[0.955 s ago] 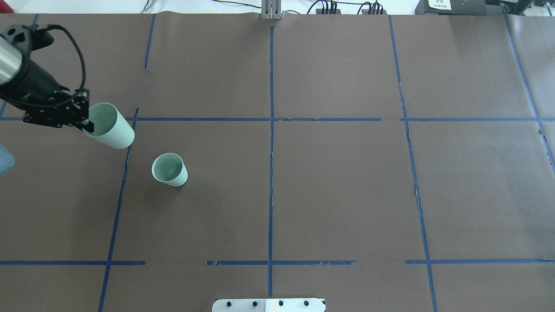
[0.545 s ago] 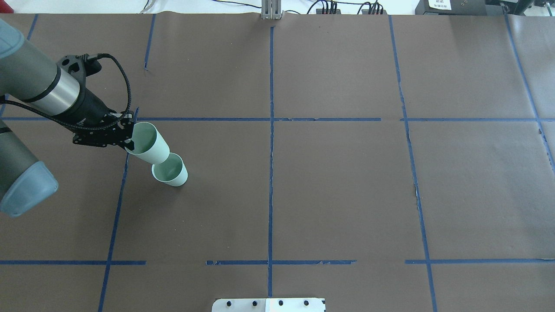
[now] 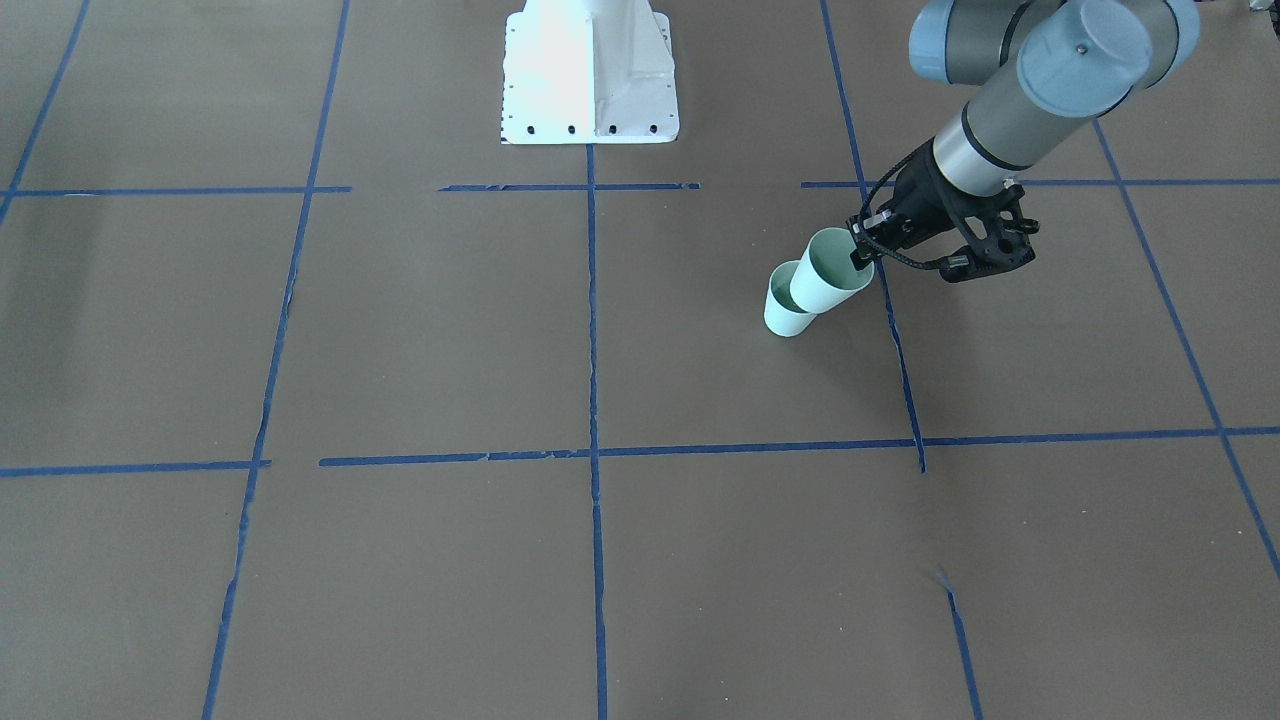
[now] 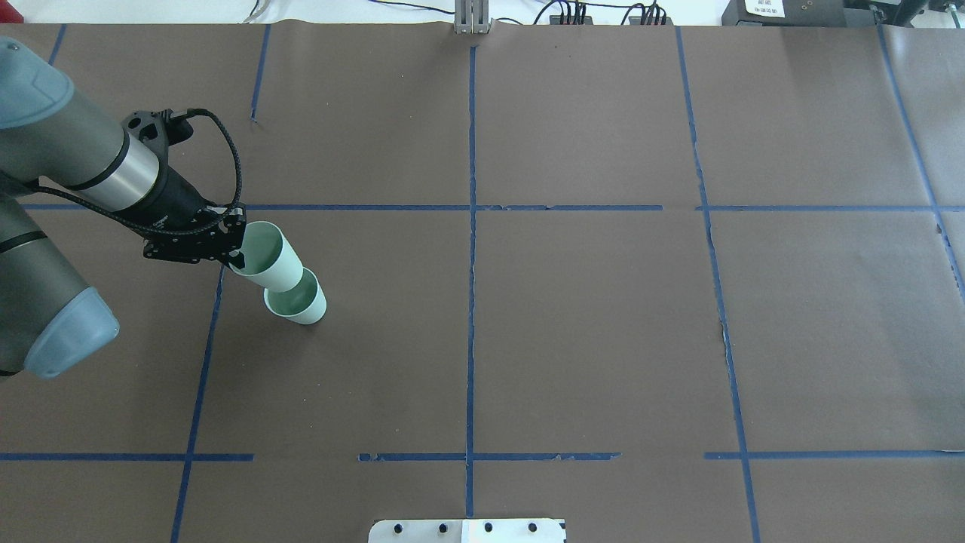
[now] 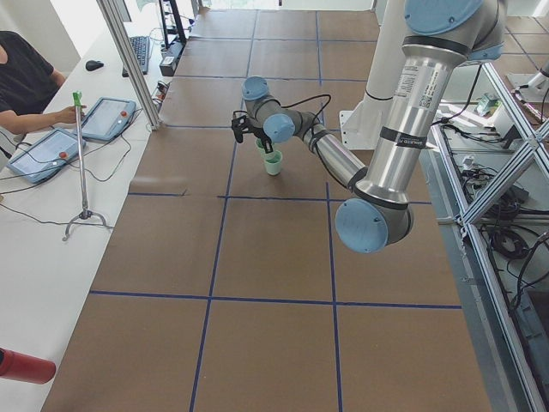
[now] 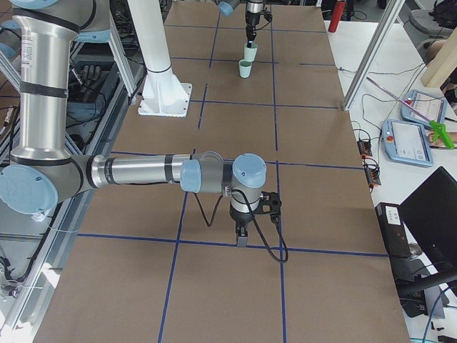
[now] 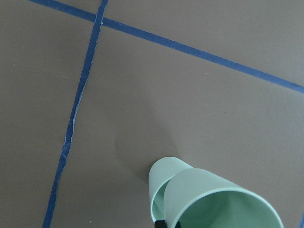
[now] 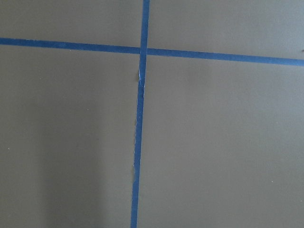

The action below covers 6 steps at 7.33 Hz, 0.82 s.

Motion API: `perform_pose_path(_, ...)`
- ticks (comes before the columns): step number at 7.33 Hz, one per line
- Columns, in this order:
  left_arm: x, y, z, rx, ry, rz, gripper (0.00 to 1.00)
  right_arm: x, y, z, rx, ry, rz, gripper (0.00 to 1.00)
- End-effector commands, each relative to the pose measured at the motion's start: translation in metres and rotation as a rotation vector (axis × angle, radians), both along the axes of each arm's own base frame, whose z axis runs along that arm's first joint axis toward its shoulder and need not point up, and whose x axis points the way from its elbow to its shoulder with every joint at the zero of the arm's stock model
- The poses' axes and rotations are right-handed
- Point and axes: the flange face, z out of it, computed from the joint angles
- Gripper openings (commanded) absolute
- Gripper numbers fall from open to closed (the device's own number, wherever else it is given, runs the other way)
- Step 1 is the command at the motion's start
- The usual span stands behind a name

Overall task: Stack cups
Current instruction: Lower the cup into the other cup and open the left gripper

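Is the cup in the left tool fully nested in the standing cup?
No: the left tool holds the tilted mint-green cup by its rim, with most of its wall showing above the standing cup.

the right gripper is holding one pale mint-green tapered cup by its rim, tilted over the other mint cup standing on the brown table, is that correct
Wrong arm: the left gripper holds the tilted pale mint-green tapered cup by its rim over the other mint cup standing on the brown table. The overhead exterior view shows it entering from the left.
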Motion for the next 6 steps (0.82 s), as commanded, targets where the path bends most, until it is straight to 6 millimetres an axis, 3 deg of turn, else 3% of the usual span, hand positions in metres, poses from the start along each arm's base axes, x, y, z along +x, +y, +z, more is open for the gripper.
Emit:
perform_pose_path(1, 0.0084, 0.0058, 0.0021, -0.001, -0.002, 0.019, 0.00, 0.0000, 0.0001, 0.0003, -0.001, 0.000, 0.000, 1.00)
perform_pose_path(4, 0.0144, 0.0082, 0.0063, -0.009, -0.009, 0.029, 0.00, 0.0000, 0.0000, 0.0001, 0.001, 0.000, 0.000, 1.00)
perform_pose_path(5, 0.0147, 0.0081, 0.0067, -0.008, -0.008, 0.031, 0.58, 0.0000, 0.0000, 0.0001, 0.000, 0.000, 0.001, 1.00)
perform_pose_path(6, 0.0144, 0.0082, 0.0059, 0.002, 0.000, 0.030, 1.00, 0.0000, 0.0000, 0.0001, 0.000, 0.000, 0.001, 1.00)
